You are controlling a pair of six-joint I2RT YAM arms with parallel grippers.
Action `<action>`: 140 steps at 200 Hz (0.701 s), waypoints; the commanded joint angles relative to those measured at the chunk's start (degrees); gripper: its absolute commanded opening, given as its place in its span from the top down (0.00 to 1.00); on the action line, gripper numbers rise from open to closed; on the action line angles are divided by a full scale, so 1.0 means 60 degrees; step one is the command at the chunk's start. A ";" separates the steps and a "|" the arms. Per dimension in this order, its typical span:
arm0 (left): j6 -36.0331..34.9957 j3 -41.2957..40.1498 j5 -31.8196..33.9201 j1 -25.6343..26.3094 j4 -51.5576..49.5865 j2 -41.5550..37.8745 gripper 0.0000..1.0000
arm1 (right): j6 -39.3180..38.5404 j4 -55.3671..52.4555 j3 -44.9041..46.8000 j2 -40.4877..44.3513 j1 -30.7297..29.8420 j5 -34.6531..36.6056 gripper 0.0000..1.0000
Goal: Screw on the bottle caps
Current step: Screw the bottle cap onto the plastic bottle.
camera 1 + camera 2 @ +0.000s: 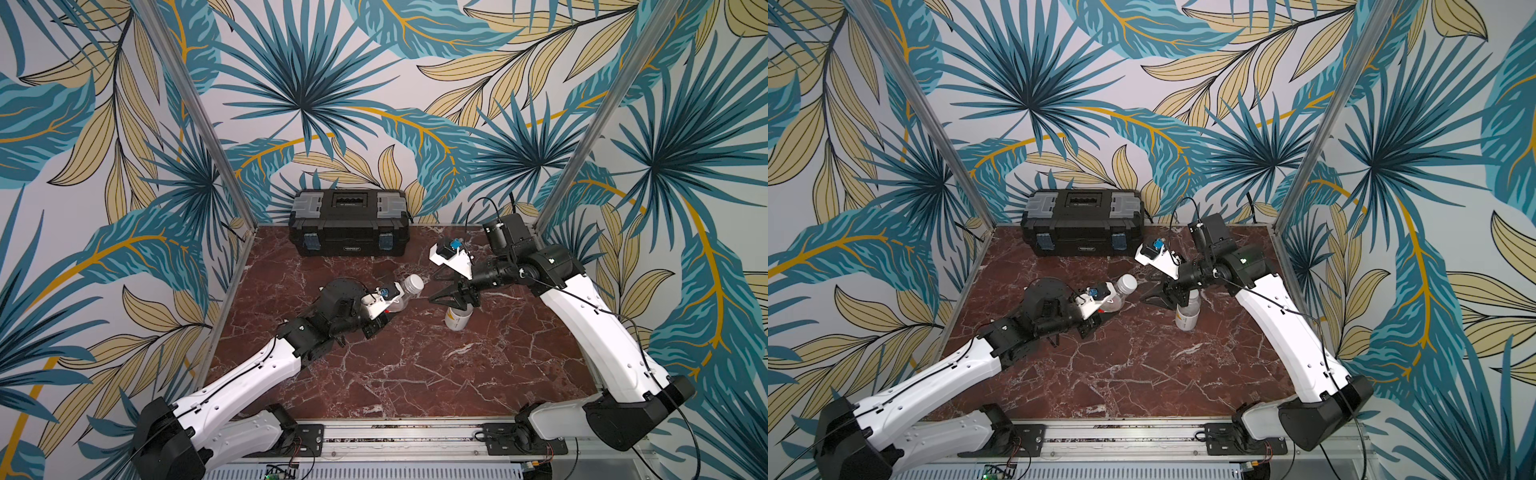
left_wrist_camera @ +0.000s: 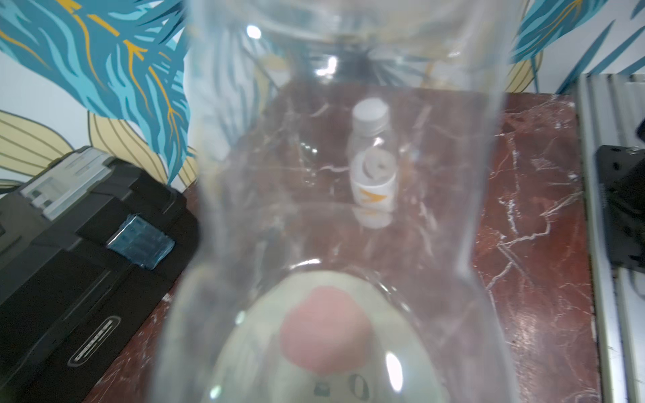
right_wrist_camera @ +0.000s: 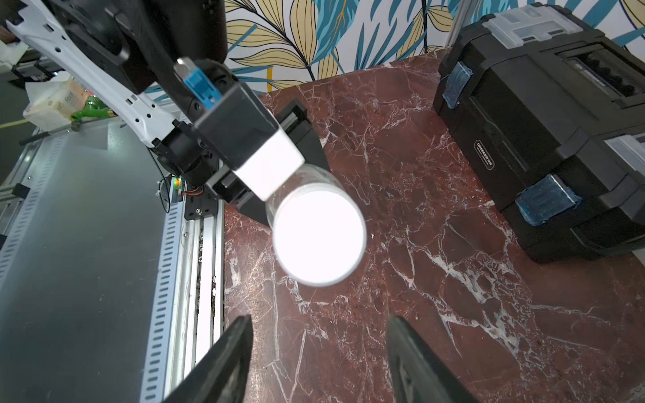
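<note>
My left gripper (image 1: 385,314) is shut on a clear bottle (image 1: 397,300) with a white label and red marks, and holds it tilted above the table. This bottle fills the left wrist view (image 2: 335,244) and hides the jaws there. A white bottle cap (image 1: 414,284) sits on its neck and shows as a bright disc (image 3: 319,237) in the right wrist view. My right gripper (image 3: 319,321) stands open just short of that cap, with nothing between its fingers. A second bottle (image 1: 457,318) with a white-yellow label stands upright under the right arm, with a white cap (image 2: 370,111) on top.
A black toolbox (image 1: 349,226) stands against the back wall. The red marble table (image 1: 415,374) ends at a metal rail (image 1: 395,436) in front, and patterned walls with metal posts close in both sides.
</note>
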State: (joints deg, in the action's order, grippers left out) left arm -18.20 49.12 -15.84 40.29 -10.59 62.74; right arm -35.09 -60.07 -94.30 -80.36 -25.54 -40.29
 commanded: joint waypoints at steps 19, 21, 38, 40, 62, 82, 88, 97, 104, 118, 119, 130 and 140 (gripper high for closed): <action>0.0253 0.0876 -0.1807 -0.0040 -0.0505 0.0207 0.75 | -0.0726 -0.0364 -0.0376 -0.0207 -0.0235 -0.0203 0.34; 0.0250 0.0879 -0.1831 -0.0044 -0.0516 0.0215 0.75 | -0.0757 -0.0393 -0.0391 -0.0210 -0.0239 -0.0211 0.34; 0.0193 0.0909 -0.1863 -0.0047 -0.0625 0.0317 0.75 | -0.0932 -0.0577 -0.0603 -0.0272 -0.0342 -0.0221 0.35; 0.0184 0.0917 -0.1863 -0.0050 -0.0642 0.0334 0.75 | -0.0944 -0.0615 -0.0624 -0.0274 -0.0350 -0.0234 0.35; 0.0123 0.0939 -0.1863 -0.0038 -0.0769 0.0412 0.75 | -0.1139 -0.0808 -0.0762 -0.0274 -0.0408 -0.0303 0.35; 0.0103 0.0953 -0.1842 -0.0045 -0.0798 0.0442 0.75 | -0.1297 -0.1055 -0.0899 -0.0317 -0.0490 -0.0351 0.35; 0.0100 0.0945 -0.1832 -0.0040 -0.0798 0.0434 0.75 | -0.1305 -0.1076 -0.0936 -0.0332 -0.0524 -0.0337 0.35; 0.0102 0.0968 -0.1865 -0.0036 -0.0799 0.0427 0.75 | -0.1306 -0.1130 -0.0978 -0.0374 -0.0574 -0.0300 0.35; 0.0103 0.0968 -0.1870 -0.0038 -0.0810 0.0427 0.75 | -0.1317 -0.1150 -0.1024 -0.0398 -0.0615 -0.0262 0.35; 0.0096 0.0968 -0.1873 -0.0046 -0.0812 0.0412 0.75 | -0.1285 -0.1164 -0.1076 -0.0456 -0.0657 -0.0186 0.35; 0.0099 0.0968 -0.1887 -0.0048 -0.0813 0.0420 0.75 | -0.1285 -0.1164 -0.1073 -0.0460 -0.0661 -0.0170 0.35; 0.0103 0.0968 -0.1906 -0.0043 -0.0828 0.0398 0.75 | -0.1269 -0.1164 -0.1085 -0.0493 -0.0680 -0.0073 0.35; 0.0103 0.0968 -0.1937 -0.0045 -0.0842 0.0383 0.75 | -0.1274 -0.1180 -0.1085 -0.0522 -0.0692 -0.0039 0.35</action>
State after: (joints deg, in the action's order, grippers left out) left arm -17.50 51.70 -26.09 40.29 -15.49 65.36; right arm -41.91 -65.04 -99.96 -82.48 -29.30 -40.88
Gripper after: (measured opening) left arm 0.453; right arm 0.650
